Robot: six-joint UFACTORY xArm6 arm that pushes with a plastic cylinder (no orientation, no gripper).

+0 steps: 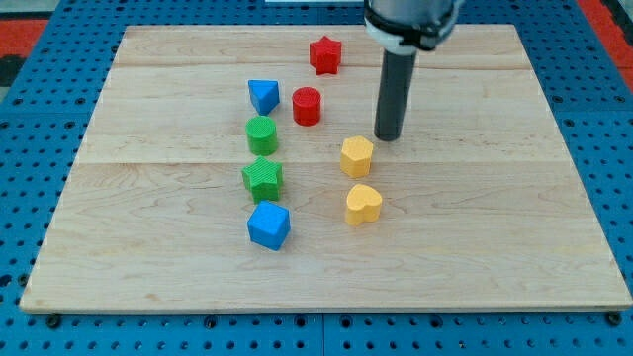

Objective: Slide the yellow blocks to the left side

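Observation:
Two yellow blocks lie near the board's middle: a yellow hexagon and, just below it, a yellow heart. My tip rests on the board just up and to the right of the yellow hexagon, a small gap apart from it. The rod rises from there to the arm at the view's top.
To the left of the yellow blocks stand a blue triangle, a green cylinder, a green star and a blue cube in a column. A red cylinder and a red star lie above. The wooden board sits on a blue pegboard.

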